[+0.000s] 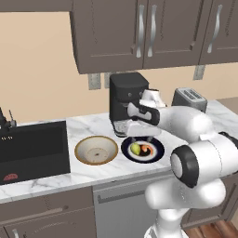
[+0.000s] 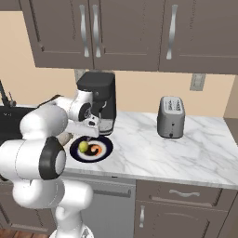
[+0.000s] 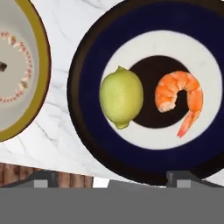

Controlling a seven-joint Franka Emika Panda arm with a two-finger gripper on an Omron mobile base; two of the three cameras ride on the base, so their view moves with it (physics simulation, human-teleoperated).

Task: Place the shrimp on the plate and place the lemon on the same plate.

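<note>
Right under your hand camera sits the plate (image 3: pixel 94 78), its dark navy rim ringing a pale band with a dark centre. On it you have the lemon (image 3: pixel 121 97), lying on the pale band and overlapping the dark centre, and the shrimp (image 3: pixel 180 97), curled beside it with its tail pointing toward the near rim. They lie close together, and you can see a narrow strip of dark plate between them.

Your gripper (image 3: pixel 110 178) hangs above the plate with its fingers (image 3: pixel 43 178) spread wide, one toward each side of the plate's near edge, and they have hold of nothing.

Beside the plate you see the tan-rimmed cream bowl (image 1: pixel 96 149) on the marble counter (image 2: pixel 153 148), near the plate but not touching it. Behind them stands the black coffee machine (image 1: pixel 126 95), and further along the counter a silver toaster (image 2: pixel 170 116). Past the bowl, the dark sink (image 1: pixel 32 148) is sunk into the counter.
</note>
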